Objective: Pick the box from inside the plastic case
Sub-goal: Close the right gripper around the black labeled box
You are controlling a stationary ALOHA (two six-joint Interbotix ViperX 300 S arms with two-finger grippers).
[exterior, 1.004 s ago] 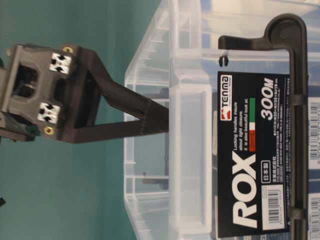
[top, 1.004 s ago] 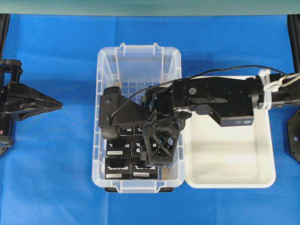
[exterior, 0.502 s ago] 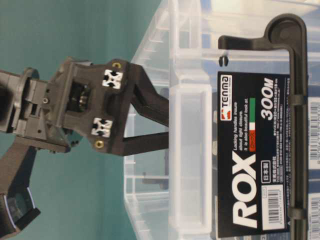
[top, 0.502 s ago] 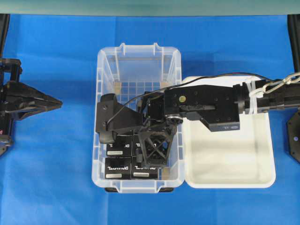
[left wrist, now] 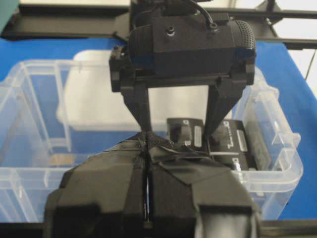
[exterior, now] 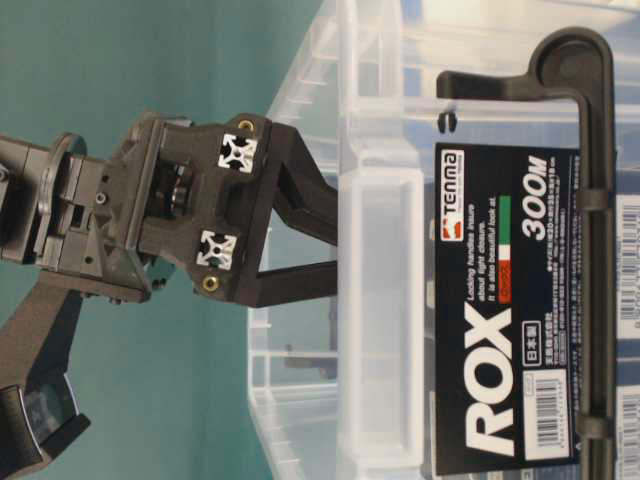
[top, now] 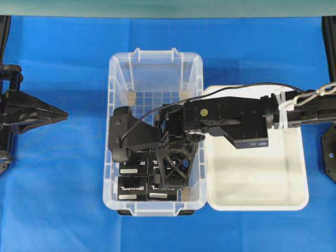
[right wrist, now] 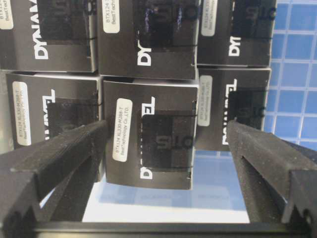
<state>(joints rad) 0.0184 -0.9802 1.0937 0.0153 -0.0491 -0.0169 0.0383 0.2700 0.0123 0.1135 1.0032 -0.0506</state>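
Several black boxes [top: 132, 188] with white lettering lie packed in the near end of the clear plastic case [top: 156, 55]. My right gripper [top: 170, 157] points down inside the case, open. In the right wrist view its fingers [right wrist: 59, 153] stand either side of one box [right wrist: 148, 139] without touching it. The left wrist view shows the right gripper [left wrist: 181, 131] standing over the boxes [left wrist: 230, 141]. My left gripper [top: 63, 113] is shut and holds nothing, out over the blue cloth to the left of the case.
A shallow white tray [top: 257, 202] with nothing in it sits against the right side of the case. The far half of the case floor [top: 155, 97] holds no boxes. The table-level view shows a black ROX label [exterior: 500, 330] on the case wall.
The right arm's open gripper has come down closer to the boxes in the case. The left gripper has stayed put.
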